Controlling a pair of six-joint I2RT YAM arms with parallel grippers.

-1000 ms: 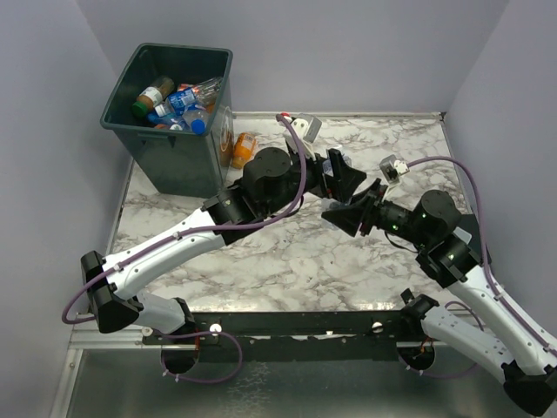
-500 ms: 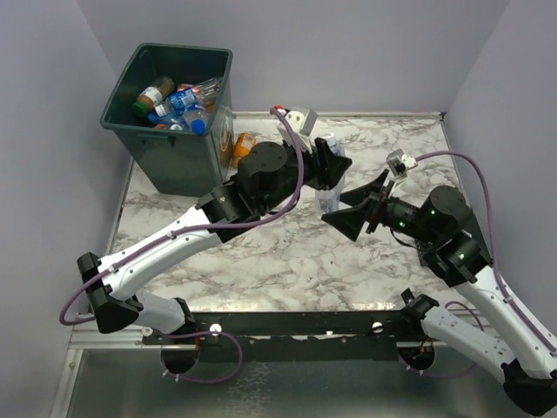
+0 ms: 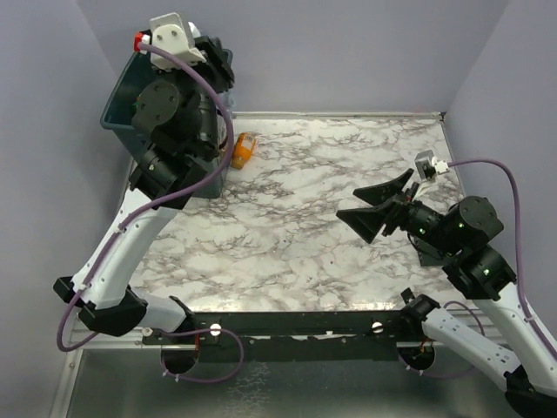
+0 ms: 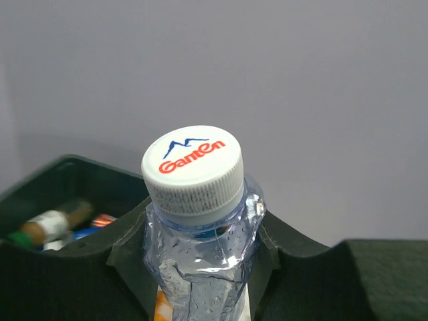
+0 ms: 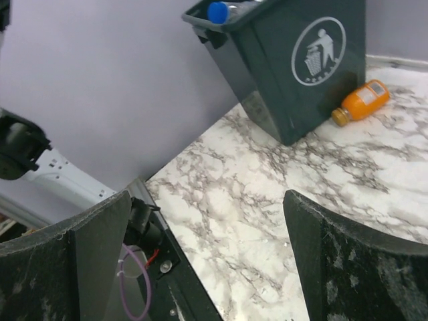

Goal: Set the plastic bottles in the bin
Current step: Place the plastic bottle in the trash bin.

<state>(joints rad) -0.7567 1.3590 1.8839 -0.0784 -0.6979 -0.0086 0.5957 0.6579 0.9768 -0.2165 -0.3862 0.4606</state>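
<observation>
My left gripper (image 4: 200, 237) is shut on a clear, crumpled plastic bottle (image 4: 194, 167) with a white cap, gripping it just below the neck. In the top view that gripper (image 3: 218, 54) is raised over the dark green bin (image 3: 117, 103), and the arm hides most of the bin. The left wrist view shows the bin's rim (image 4: 70, 162) below, with several bottles (image 4: 47, 224) inside. An orange bottle (image 3: 244, 148) lies on the table against the bin's side (image 5: 301, 80). My right gripper (image 3: 348, 202) is open and empty above the table's right half.
The marble table (image 3: 296, 226) has walls at the back and on both sides. A black rail (image 5: 157, 251) with a purple cable runs along the near edge. In the right wrist view, a blue-capped bottle (image 5: 217, 11) sticks up at the bin's rim.
The left gripper shut on the bottle over the table's middle, then swung it up and left over the bin. The right gripper let go, opened wide and drew back right.
</observation>
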